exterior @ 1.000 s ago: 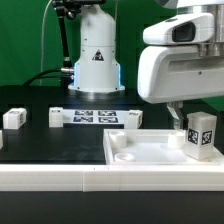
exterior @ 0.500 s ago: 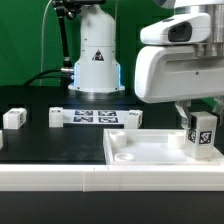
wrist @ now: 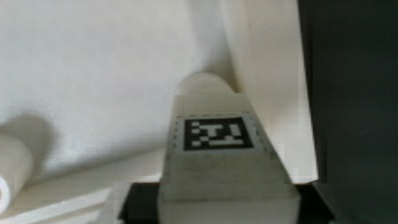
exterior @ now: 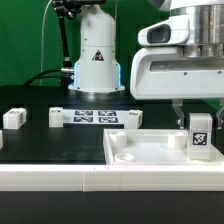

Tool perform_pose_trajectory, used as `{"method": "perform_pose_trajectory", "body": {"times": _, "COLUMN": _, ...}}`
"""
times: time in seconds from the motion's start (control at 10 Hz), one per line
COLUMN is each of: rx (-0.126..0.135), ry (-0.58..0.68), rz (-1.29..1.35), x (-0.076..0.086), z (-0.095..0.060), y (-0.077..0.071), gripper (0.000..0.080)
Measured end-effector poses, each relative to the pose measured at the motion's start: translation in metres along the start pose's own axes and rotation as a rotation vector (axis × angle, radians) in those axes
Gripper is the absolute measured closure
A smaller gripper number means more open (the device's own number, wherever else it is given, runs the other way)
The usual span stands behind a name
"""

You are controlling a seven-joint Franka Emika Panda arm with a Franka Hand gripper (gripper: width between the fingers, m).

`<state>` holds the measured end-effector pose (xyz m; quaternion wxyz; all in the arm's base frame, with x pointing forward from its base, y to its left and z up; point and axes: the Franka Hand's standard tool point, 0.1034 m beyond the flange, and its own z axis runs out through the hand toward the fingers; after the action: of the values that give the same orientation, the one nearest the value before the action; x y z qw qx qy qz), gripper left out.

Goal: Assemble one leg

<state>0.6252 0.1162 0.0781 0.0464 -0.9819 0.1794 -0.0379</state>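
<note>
The leg (exterior: 200,136), a small white post with a square tag on its face, stands upright between my gripper's (exterior: 199,120) fingers at the exterior view's right. The gripper is shut on it. Its lower end is down at the right corner of the large flat white panel (exterior: 145,150); I cannot tell whether it sits in a socket. In the wrist view the leg (wrist: 217,140) fills the middle, with a black finger pad (wrist: 146,200) on each side, and the panel (wrist: 89,70) lies under it. My gripper (wrist: 221,205) grips its near end.
Another small white tagged post (exterior: 14,118) lies at the exterior view's far left. The marker board (exterior: 88,116) lies mid-table, with a small white piece (exterior: 131,119) beside it. The arm's base (exterior: 96,50) is behind. A white ledge (exterior: 80,180) runs along the front.
The wrist has turned with the leg in it. The leg was skewed, showing two faces, and now faces the exterior view squarely, upright, over the same panel corner.
</note>
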Motion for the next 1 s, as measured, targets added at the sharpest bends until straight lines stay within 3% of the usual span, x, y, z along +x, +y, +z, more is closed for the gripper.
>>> {"method": "perform_pose_trajectory", "body": {"times": 0.6, "rx": -0.006, "ry": 0.006, "rz": 0.674, "x": -0.0027, "z": 0.0013, "y": 0.0010, "gripper": 0.0505}}
{"method": "perform_pose_trajectory", "body": {"times": 0.8, "rx": -0.004, "ry": -0.006, "rz": 0.736, "x": -0.0031, "z": 0.0013, "y": 0.0007, "gripper": 0.0505}}
{"method": "perform_pose_trajectory", "body": {"times": 0.9, "rx": -0.002, "ry": -0.008, "rz": 0.782, "x": -0.0038, "z": 0.0017, "y": -0.0001, "gripper": 0.0431}}
{"method": "perform_pose_trajectory", "body": {"times": 1.0, "rx": -0.003, "ry": -0.009, "rz": 0.724, "x": -0.0032, "z": 0.0019, "y": 0.0003, "gripper": 0.0431}}
